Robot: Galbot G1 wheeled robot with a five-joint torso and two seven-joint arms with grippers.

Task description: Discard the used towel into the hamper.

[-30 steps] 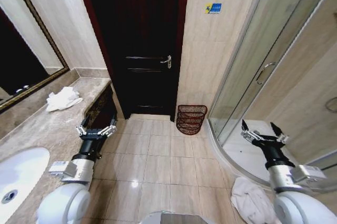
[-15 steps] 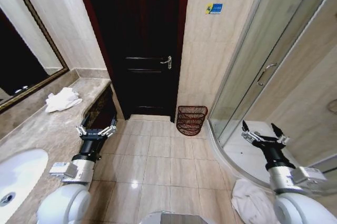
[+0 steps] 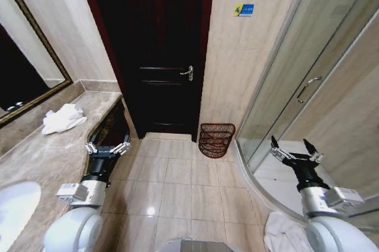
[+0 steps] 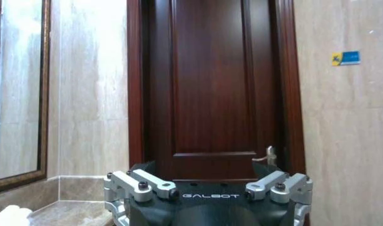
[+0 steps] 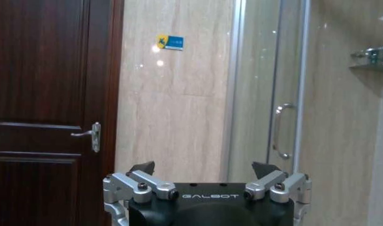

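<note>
head view: hamper, towel | both end effectors wide open, empty

The pale tiled floor is lying bare between the marble vanity counter on the left and the curved glass shower enclosure on the right, leaving an open lane to the small round reddish-brown wire hamper. The hamper is standing against the beige wall, just beside the closed dark wooden door, its open top unobstructed. A crumpled white towel is sitting on the counter, with free air above it. Another white cloth is lying on the floor near the shower's curb.
</note>
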